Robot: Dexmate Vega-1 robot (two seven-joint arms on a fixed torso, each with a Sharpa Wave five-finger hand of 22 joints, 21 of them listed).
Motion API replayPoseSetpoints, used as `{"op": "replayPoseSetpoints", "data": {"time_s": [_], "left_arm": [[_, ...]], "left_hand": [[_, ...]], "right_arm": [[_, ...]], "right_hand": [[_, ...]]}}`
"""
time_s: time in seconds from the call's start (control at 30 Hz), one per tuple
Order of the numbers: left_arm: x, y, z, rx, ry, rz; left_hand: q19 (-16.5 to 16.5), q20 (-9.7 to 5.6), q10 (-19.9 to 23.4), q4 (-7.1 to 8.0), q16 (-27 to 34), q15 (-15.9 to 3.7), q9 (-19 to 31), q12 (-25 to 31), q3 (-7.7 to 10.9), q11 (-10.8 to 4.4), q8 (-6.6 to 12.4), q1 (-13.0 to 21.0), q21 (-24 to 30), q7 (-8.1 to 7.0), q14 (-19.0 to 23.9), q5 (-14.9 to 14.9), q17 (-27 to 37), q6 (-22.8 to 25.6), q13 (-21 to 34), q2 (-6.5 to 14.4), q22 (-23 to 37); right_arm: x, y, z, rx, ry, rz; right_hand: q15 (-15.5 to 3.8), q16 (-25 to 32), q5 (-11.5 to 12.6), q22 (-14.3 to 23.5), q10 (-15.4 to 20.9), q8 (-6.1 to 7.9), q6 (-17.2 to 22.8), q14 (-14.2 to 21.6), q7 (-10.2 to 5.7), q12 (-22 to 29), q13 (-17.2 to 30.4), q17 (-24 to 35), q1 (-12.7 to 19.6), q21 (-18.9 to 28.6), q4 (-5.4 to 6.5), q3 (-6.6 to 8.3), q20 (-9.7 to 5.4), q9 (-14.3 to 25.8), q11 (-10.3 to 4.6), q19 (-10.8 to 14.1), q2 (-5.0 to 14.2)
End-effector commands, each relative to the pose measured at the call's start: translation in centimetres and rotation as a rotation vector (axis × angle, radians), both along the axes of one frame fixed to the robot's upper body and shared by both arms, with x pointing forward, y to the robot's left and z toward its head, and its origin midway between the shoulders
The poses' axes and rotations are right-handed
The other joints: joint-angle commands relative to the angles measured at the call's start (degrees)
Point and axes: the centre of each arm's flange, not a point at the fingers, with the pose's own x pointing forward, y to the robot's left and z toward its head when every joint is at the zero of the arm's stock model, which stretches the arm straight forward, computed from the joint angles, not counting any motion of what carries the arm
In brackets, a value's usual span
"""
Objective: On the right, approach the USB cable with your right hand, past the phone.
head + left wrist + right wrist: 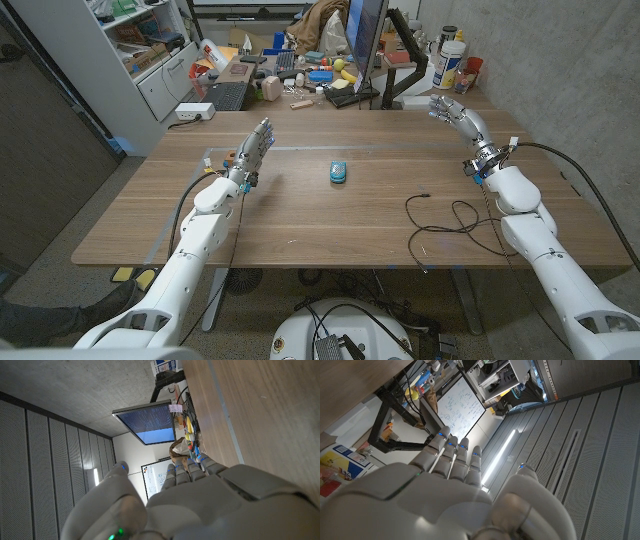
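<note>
The left hand (252, 152) hangs above the worktop's (300, 225) left part, fingers (262, 133) released and straight, holding nothing. The phone (340, 172), in a blue case, lies mid-worktop. Right of it the black USB cable (450, 222) sprawls in loose loops near the front edge, one plug end (427, 196) pointing away from the phone. It looks light, limp and thin, so pinching close behind the stiff plug seems best. The right hand (455, 112) hovers at the far right, fingers spread, empty

The table (300, 215) is matt brown wood grain. Both hands, left (252, 150) and right (452, 108), look like smooth pale grey plastic. The cable (452, 215) is thin, black and matt.
</note>
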Motion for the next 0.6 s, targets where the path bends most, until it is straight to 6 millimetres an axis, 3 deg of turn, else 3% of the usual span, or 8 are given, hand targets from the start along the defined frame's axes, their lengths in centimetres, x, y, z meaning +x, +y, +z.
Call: {"op": "replayPoseSetpoints", "data": {"time_s": [0.03,0.6], "left_arm": [[-0.2,-0.1,0.2,0.016,-0.006,0.004],[-0.4,0.0,0.7,0.029,-0.013,0.002]], "left_hand": [[-0.37,-0.45,-0.09,-0.05,0.18,-0.01,0.31,0.34,-0.17,-0.19,0.27,0.76,-0.02,-0.01,-0.22,-0.08,0.09,0.37,0.27,0.25,0.1],[-0.41,-0.41,0.04,-0.06,0.2,-0.02,0.31,0.38,-0.27,-0.21,0.32,0.84,0.0,-0.02,-0.19,-0.15,0.09,0.61,0.27,0.33,0.11]], "right_arm": [[-1.4,-0.9,0.1,-0.043,-0.042,-0.053],[-2.5,-1.0,0.3,-0.132,-0.095,-0.102]], "right_hand": [[-4.53,0.53,0.49,0.14,0.47,0.32,0.51,0.83,-0.01,0.3,0.11,0.07,-0.65,-0.01,0.14,-0.26,-4.89,0.36,-0.43,0.4,-0.01],[-5.58,0.44,1.34,0.14,1.31,0.32,1.19,1.92,-0.69,0.36,0.14,0.05,-1.05,-0.07,0.27,-0.79,-5.39,0.38,-1.55,1.22,-0.35]]}}
